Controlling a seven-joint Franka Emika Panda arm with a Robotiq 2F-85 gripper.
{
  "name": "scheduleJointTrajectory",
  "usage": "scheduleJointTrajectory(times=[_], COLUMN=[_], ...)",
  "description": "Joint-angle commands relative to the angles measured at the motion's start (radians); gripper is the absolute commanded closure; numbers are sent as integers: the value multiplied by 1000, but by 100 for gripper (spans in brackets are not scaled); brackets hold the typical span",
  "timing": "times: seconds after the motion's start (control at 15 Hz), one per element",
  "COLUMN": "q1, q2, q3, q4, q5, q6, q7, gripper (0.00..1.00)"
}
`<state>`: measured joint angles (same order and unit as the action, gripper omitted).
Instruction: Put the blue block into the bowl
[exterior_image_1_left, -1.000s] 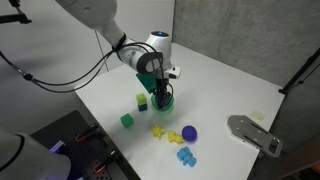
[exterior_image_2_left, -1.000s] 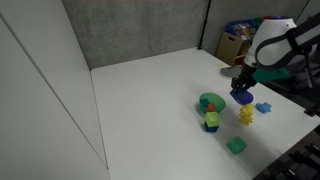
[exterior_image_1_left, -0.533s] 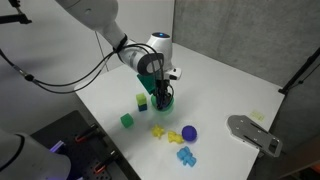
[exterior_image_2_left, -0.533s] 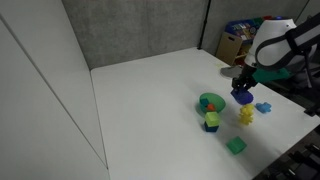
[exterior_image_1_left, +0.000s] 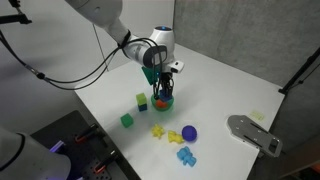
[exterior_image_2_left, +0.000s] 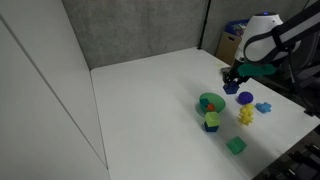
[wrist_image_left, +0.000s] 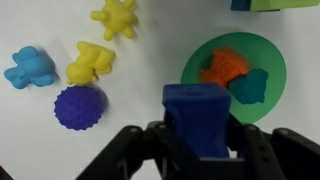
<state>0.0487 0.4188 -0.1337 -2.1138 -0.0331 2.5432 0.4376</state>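
Between the fingers (wrist_image_left: 255, 152): blue block (wrist_image_left: 197, 118), gripped on two opposite sides and held clear of the table (exterior_image_1_left: 225, 85).
Gripper (exterior_image_1_left: 160, 88): closed on the blue block (both jaws press against it in the wrist view).
Block position: in the air close to the bowl (wrist_image_left: 262, 50), overlapping the near rim in the wrist view; not inside the bowl.
Bowl contents: an orange piece (wrist_image_left: 224, 67) and a teal piece (wrist_image_left: 250, 86), touching each other.
Beside the bowl: a dark blue ball (wrist_image_left: 80, 107), two yellow knobbly pieces (wrist_image_left: 88, 62) and a cyan piece (wrist_image_left: 30, 67), all on the table.
Elsewhere: in an exterior view, a green cube (exterior_image_1_left: 127, 120) lies apart from the bowl, and a small two-coloured stack (exterior_image_1_left: 142, 100) stands nearer to it.
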Motion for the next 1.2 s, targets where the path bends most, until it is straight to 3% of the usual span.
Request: scheduleJointTrajectory(times=[0.0, 0.27, 0.4, 0.47, 0.73, 1.13], q1=[32, 49, 56, 57, 45, -13], q2=[99, 194, 227, 238, 224, 119], q3=[-9, -7, -9, -8, 7, 53], q4=[130, 215, 240, 250, 242, 203], q5=[0, 7, 6, 8, 24, 90], q6=[-44, -29, -23, -22, -18, -52], q7=[65, 66, 55, 49, 16, -105], gripper=[79, 79, 29, 28, 1, 0])
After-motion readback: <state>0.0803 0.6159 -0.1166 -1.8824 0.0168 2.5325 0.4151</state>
